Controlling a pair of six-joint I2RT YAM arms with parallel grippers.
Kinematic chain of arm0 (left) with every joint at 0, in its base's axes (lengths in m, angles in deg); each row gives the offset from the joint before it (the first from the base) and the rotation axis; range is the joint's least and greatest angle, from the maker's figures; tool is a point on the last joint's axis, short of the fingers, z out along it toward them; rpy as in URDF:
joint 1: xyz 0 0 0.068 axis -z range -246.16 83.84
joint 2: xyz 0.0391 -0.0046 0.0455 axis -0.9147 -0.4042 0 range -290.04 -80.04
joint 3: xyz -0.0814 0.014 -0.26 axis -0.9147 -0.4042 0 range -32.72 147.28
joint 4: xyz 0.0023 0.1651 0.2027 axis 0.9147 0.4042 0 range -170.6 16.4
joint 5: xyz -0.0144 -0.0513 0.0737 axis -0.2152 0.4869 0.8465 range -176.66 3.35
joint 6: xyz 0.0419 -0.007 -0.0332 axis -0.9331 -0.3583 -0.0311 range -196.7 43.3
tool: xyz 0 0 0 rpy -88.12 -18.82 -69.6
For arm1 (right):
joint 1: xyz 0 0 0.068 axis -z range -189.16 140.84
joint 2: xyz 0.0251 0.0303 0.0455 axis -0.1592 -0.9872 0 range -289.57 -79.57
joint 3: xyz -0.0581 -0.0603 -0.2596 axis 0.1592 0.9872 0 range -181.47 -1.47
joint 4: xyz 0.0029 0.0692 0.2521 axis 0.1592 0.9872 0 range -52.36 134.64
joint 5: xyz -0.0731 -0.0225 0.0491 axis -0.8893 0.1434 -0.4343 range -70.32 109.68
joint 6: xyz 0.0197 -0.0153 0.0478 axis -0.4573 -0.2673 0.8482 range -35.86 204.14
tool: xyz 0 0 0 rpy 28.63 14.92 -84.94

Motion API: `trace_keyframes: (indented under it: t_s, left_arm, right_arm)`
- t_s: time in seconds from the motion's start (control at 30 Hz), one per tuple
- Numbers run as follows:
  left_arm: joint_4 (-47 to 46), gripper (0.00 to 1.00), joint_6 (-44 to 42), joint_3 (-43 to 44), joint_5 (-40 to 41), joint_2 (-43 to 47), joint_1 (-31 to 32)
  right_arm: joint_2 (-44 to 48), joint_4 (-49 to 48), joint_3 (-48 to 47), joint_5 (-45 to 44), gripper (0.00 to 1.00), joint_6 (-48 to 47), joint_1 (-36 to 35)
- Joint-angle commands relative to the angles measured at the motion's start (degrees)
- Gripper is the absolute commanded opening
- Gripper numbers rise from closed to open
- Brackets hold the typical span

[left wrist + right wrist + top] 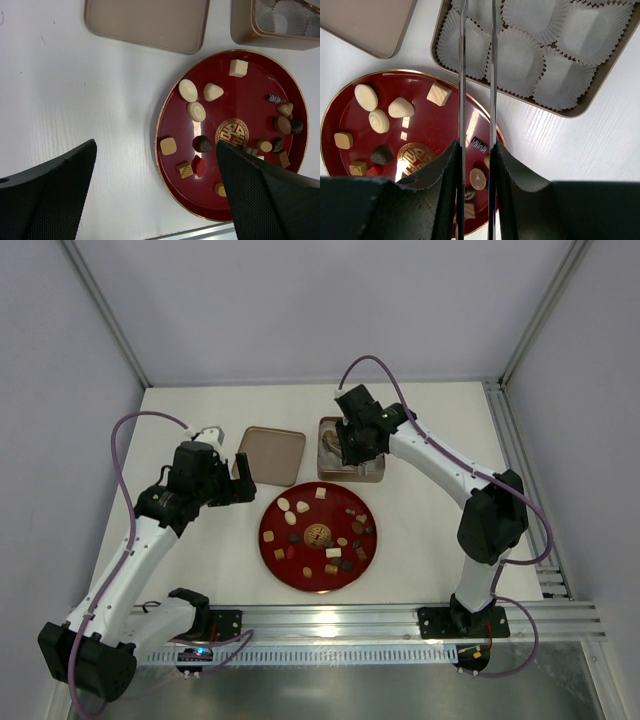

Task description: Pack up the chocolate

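The chocolate [300, 508] lies scattered as several small cream, tan and dark pieces on a round red plate [263, 537]. My left gripper [240, 483] hangs open over the plate's left edge, its wide-set fingers [60, 190] empty. A cream oval piece [188, 90] and a dark lump [203, 144] sit between them on the plate [250, 100]. My right gripper [352, 445] is over the gold-brown tin [372, 476], shut on metal tongs [462, 75]. Their blades run out past the view's top over the paper cups [520, 60]. The blade tips are hidden.
The tin's flat lid [272, 455] lies on the white table left of the tin, above the plate. A metal rail [400, 618] runs along the table's near edge. White walls close in the left, back and right.
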Motion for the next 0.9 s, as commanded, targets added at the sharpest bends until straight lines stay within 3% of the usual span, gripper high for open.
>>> trace_keyframes:
  t_s: [0.0, 0.87]
  left_arm:
    - [-0.30, 1.00, -0.08, 0.41, 0.22, 0.17, 0.11]
    - [-0.30, 1.00, -0.08, 0.50, -0.13, -0.09, 0.11]
  right_arm:
    - [-0.60, -1.67, -3.54, 0.60, 0.29, -0.91, 0.02]
    - [0.10, -1.05, -1.52, -1.42, 0.41, -0.56, 0.11]
